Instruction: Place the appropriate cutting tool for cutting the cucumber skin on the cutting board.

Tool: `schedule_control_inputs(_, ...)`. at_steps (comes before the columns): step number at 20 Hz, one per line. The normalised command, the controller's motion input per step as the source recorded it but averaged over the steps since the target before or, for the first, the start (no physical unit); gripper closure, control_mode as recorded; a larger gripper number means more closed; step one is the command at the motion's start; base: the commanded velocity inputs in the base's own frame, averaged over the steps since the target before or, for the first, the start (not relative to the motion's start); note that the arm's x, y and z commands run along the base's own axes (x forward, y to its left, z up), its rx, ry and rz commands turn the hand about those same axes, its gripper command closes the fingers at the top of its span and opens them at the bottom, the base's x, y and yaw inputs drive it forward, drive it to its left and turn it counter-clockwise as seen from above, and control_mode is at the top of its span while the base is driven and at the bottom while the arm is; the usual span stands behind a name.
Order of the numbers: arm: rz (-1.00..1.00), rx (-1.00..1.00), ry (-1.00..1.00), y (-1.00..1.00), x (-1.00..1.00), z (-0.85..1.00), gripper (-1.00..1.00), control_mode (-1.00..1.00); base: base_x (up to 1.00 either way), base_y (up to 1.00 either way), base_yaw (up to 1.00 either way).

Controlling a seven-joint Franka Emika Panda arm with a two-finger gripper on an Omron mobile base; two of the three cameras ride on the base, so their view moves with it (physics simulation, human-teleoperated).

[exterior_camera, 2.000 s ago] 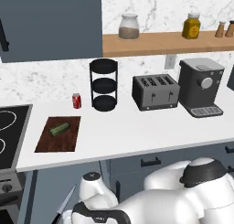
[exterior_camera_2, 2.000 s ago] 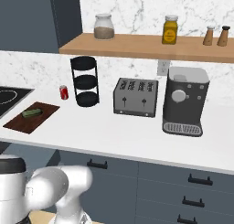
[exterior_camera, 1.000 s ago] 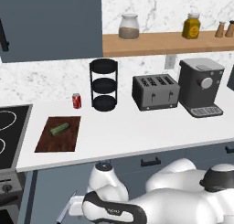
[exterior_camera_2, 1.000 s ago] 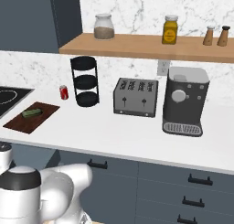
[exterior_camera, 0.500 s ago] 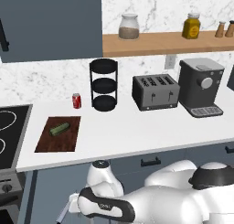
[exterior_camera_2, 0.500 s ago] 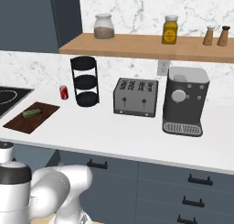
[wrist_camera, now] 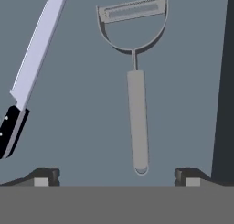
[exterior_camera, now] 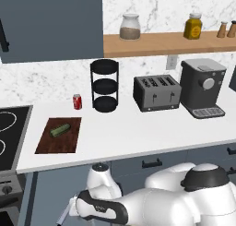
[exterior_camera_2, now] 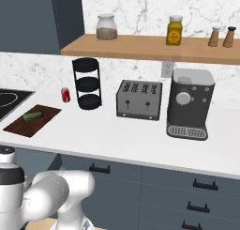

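I am at the pick-up step: nothing is held yet, and my jaws stand fully open and empty over the peeler [wrist_camera: 136, 104]. In the hand view the peeler lies flat on a grey floor that I take to be a drawer bottom, its handle running toward me and ending between my two fingertips [wrist_camera: 45, 175], its loop head at the far end. The knife [wrist_camera: 32, 77] lies beside it, well apart, blade slanting away. The peeler is the right tool for skin, so I leave the knife alone.

From the left base view the arm is bent low under the surface [exterior_camera: 138, 133], so the gripper [wrist_camera: 116, 177] is working below counter level. The board [exterior_camera: 59, 135] sits up on the surface beside the stove, with the cucumber [exterior_camera: 60, 130] lying on it toward its far end.

My next move, as I judge it: go straight down so the handle sits between the jaws, close across the handle, lift clear without dragging the knife, then bring the arm up and over to a bare part of the board, beside the cucumber.

On writing: the red can [exterior_camera: 77, 101] and the shelf jars show no lettering I can read; too small to tell.
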Motion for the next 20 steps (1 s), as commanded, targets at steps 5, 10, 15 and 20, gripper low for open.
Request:
schedule_control_inputs(5, 0.0, -0.01, 0.01, -0.01, 0.0, -0.23, -1.0, -1.0, 0.0, 0.0, 0.0)
schedule_control_inputs(10, 0.0, -0.01, 0.01, 0.0, 0.0, -0.28, -1.0, -1.0, 0.0, 0.0, 0.0)
schedule_control_inputs(15, 0.0, -0.01, 0.06, 0.0, 0.0, -0.4, -1.0, -1.0, 0.0, 0.0, 0.0)
schedule_control_inputs(20, 0.0, -0.01, 0.14, 0.0, -0.13, -0.69, -1.0, -1.0, 0.0, 0.0, 0.0)
